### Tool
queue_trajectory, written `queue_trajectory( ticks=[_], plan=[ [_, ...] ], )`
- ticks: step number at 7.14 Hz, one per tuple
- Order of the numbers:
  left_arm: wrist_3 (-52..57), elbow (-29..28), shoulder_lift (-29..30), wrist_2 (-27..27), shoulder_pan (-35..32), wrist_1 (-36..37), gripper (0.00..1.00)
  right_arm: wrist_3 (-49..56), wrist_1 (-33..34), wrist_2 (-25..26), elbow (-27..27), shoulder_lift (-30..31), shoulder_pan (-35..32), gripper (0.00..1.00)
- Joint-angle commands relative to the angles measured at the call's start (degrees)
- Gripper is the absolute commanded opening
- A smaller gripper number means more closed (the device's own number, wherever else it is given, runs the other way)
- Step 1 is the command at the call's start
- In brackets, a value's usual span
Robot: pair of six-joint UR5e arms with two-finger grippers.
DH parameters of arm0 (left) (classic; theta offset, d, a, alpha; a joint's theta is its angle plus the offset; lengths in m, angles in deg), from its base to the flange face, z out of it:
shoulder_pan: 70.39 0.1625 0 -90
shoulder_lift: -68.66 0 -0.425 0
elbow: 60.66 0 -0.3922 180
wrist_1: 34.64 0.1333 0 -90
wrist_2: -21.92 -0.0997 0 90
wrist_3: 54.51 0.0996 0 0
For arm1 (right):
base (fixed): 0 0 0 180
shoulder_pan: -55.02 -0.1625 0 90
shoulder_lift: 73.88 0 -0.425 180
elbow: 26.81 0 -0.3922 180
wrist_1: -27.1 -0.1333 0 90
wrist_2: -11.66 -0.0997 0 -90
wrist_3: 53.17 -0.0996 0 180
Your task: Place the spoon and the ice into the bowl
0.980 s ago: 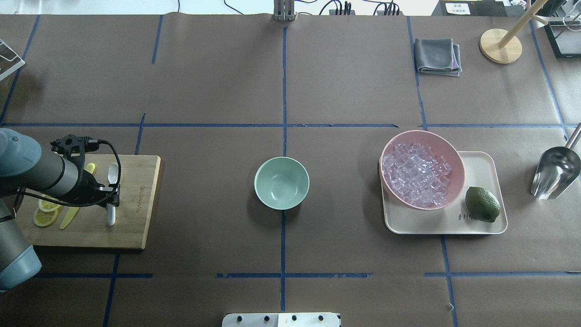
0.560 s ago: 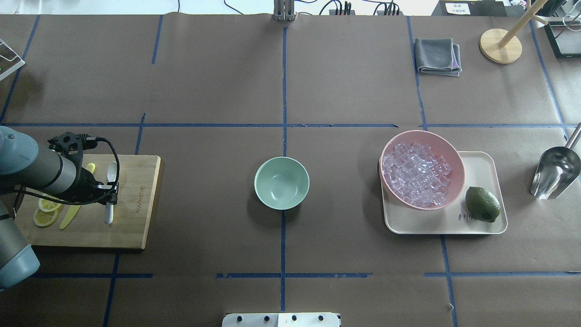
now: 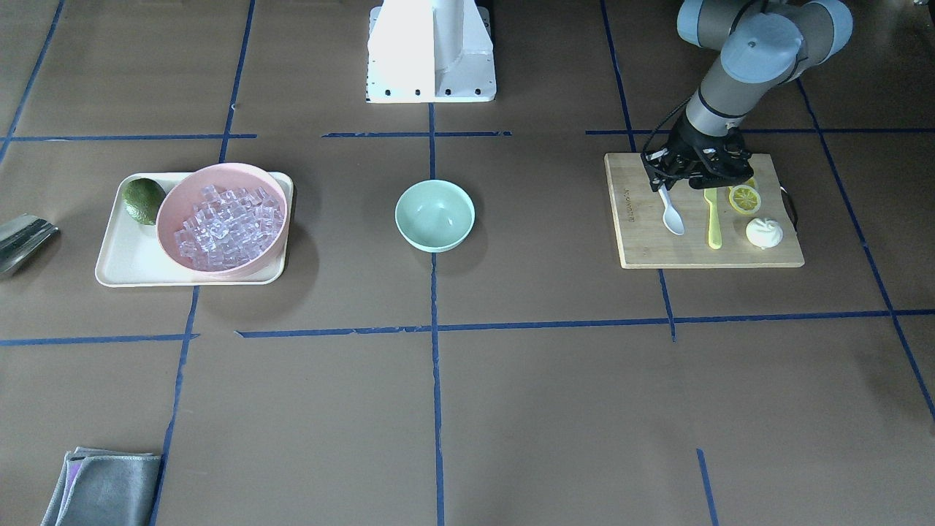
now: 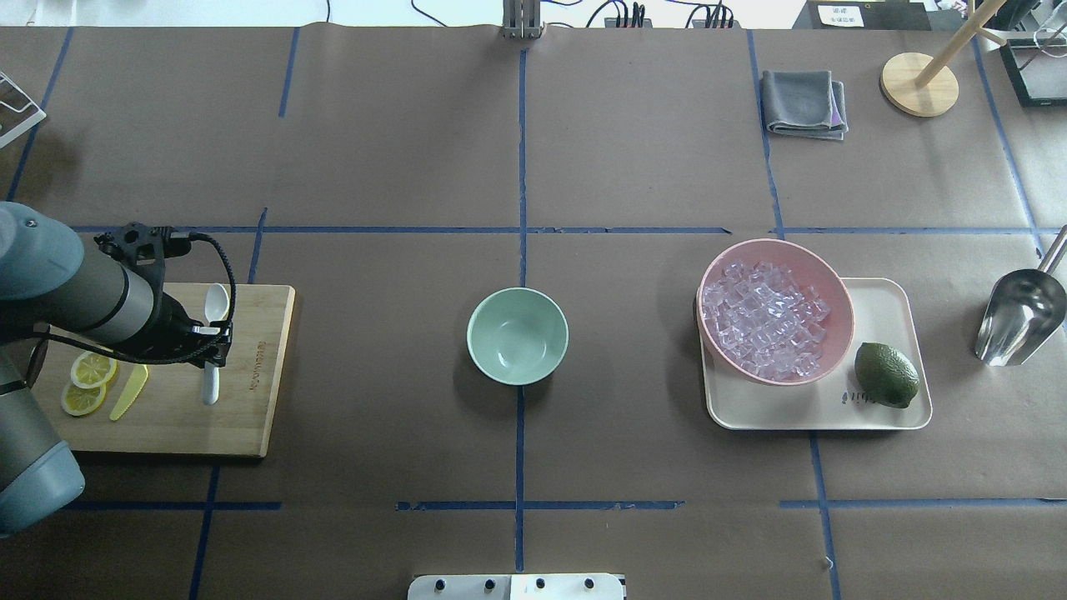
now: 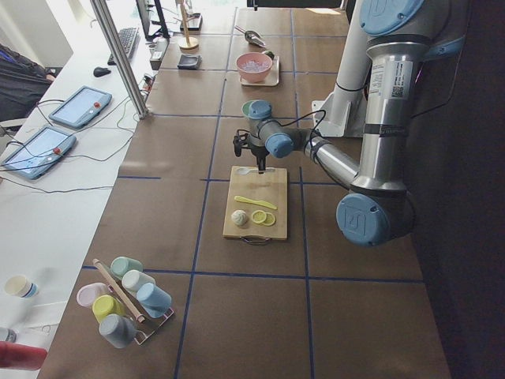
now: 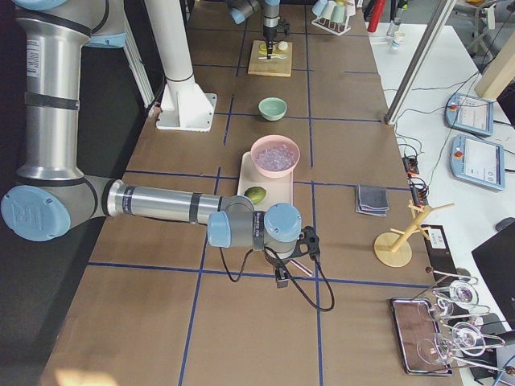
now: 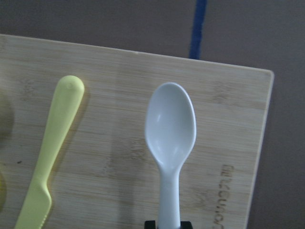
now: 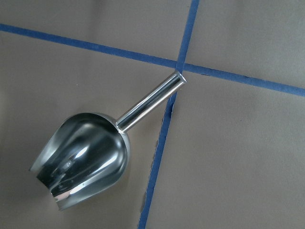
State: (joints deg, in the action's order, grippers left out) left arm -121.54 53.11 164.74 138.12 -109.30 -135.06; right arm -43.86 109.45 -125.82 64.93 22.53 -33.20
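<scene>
My left gripper (image 4: 215, 346) is shut on the handle of the white spoon (image 4: 216, 304) over the right part of the wooden cutting board (image 4: 250, 417). In the left wrist view the spoon (image 7: 170, 129) points away from me, scoop up. The empty mint-green bowl (image 4: 517, 336) stands at the table's middle, well to the right of the spoon. The ice (image 4: 763, 321) is piled in a pink bowl (image 4: 783, 243) on the right. My right gripper (image 6: 281, 277) shows only in the exterior right view, and it is open.
The pink bowl and a lime (image 4: 886, 375) sit on a cream tray (image 4: 884, 300). A metal scoop (image 4: 1021, 317) lies right of the tray. A yellow-green knife (image 4: 129, 390) and lemon slices (image 4: 87, 379) lie on the board. A grey cloth (image 4: 804, 102) is at the far right.
My left gripper has shifted a little to the right and away from me, and the spoon has moved with it. Nothing else has moved.
</scene>
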Motion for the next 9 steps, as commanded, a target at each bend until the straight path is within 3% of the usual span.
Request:
queue_trajectory(
  ticks=[1, 2, 4, 7, 9],
  plan=[
    [0.0, 0.7, 10.7, -4.5, 3.8, 6.4, 0.0, 0.0, 0.0, -0.2, 0.2, 0.1, 0.0, 1.0],
    [0.9, -0.9, 15.5, -7.8, 6.6, 6.7, 0.0, 0.0, 0.0, -0.2, 0.1, 0.1, 0.0, 1.0],
    [14.2, -7.9, 25.5, -8.8, 8.0, 6.5, 0.0, 0.0, 0.1, -0.2, 0.1, 0.2, 0.0, 0.99],
    [14.9, -17.6, 36.5, -8.7, 9.6, 6.5, 0.0, 0.0, 0.1, -0.5, -0.1, 0.3, 0.0, 1.0],
    [15.0, -18.3, 36.7, -8.8, 11.4, 6.5, 0.05, 0.0, 0.0, -1.2, -0.2, 0.5, 0.0, 0.99]
  ],
)
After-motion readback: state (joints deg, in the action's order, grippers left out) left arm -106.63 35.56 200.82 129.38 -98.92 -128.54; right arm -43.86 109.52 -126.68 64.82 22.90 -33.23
